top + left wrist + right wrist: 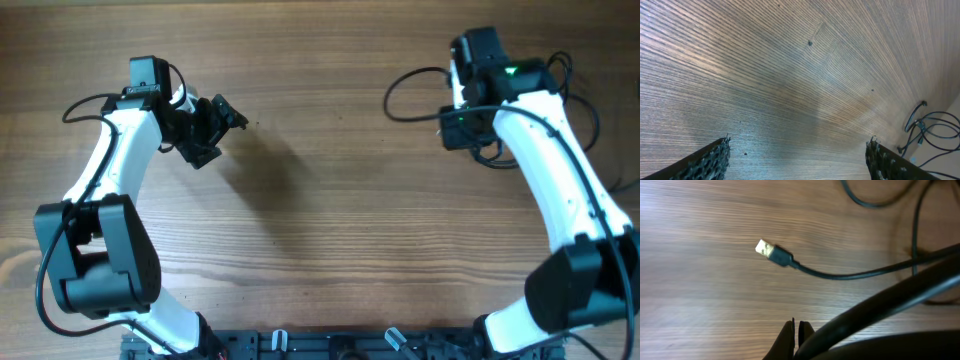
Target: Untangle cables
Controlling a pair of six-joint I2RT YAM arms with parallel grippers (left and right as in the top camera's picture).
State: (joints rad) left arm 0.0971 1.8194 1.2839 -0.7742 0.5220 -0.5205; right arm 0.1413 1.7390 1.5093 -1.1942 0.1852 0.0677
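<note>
The cables are thin black cords lying in loose loops at the far right of the table, around my right wrist, with more loops on its right side. In the right wrist view one cable ends in a gold USB plug hanging in the air above the wood, ahead of my right gripper. Its fingers are pressed almost together, with nothing showing between the tips. My left gripper hovers at the far left, wide open and empty. The cables also show small at the right edge of the left wrist view.
A thick blurred black wire crosses close to the right wrist camera and hides part of the table. The right arm covers part of the cable loops. Bare wood lies between the two arms.
</note>
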